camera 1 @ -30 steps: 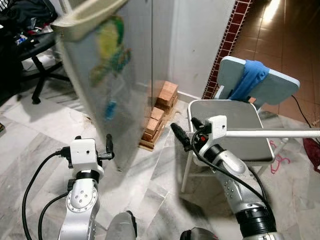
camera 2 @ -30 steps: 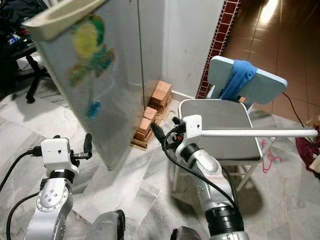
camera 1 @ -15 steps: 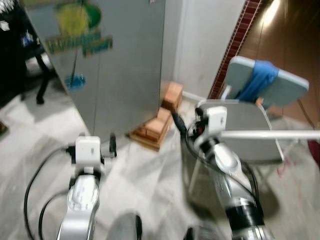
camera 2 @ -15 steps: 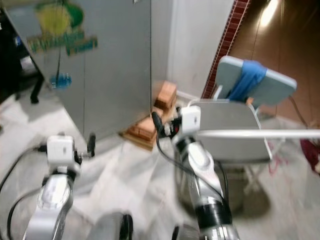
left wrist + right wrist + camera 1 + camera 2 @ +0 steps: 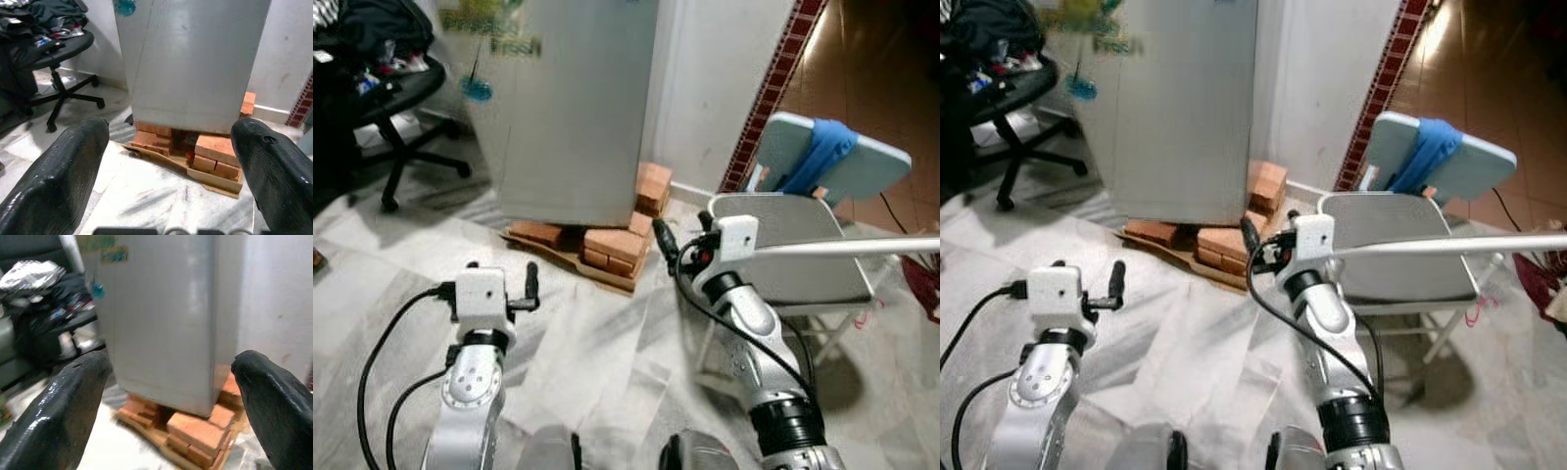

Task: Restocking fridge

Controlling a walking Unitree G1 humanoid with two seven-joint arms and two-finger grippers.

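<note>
Risks, judged from this frame:
- Fridge (image 5: 570,108) sits raised on stacked bricks (image 5: 612,245) over a sheet of cardboard (image 5: 210,178). Any hard push or pull on the door could prob. rock it on that base; looks the weakest point.
- Door appears closed, no handle visible from here. Approach w/ either hand would need a grip point I can't locate yet, so a slip off the smooth grey face is likely.
- Folding chair (image 5: 803,257) w/ blue cloth (image 5: 813,162) on its back stands just beside the right arm; a swing outward could clip it. White rod (image 5: 862,247) runs out from the right wrist over the seat, may snag too.
- Office chair (image 5: 386,108) piled w/ dark clothes is near the fridge's left side; obstacle if robot steps that way.
- Marble floor (image 5: 597,343) looks glossy; footing uncertain.
- No stock item seen, so nothing to load at present.

Hands:
- Left hand (image 5: 171,147): fingers (image 5: 63,166) spread wide, holds nothing, touches nothing. Aimed at the fridge base, well apart from it.
- Right hand (image 5: 168,382): also spread wide, empty, no contact. Pointed at the fridge front and bricks, raised in front of the chair.

Task thing: fridge straight ahead against the white wall, stickers (image 5: 489,34) on upper front, blurred.
</note>
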